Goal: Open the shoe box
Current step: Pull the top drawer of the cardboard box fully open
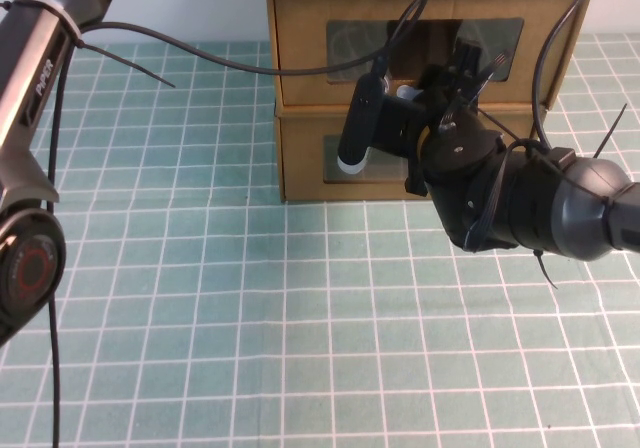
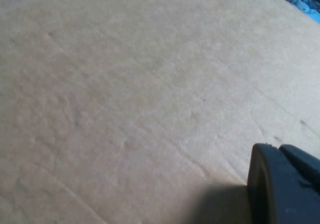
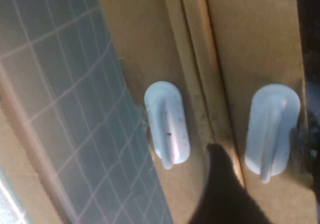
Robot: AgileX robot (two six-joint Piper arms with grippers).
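Green gridded mat (image 1: pixel 300 318) carries the shoe box (image 1: pixel 300 58) at twelve o'clock. On its front the right gripper (image 3: pixel 220 126) stands open-fingered astride the lid seam (image 3: pixel 200 84); the left gripper (image 2: pixel 280 181) hangs over cardboard, state unclear.

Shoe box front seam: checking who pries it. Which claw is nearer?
Right. The right claw straddles the seam on the front; the left claw sits close over a plain face of the shoe box.
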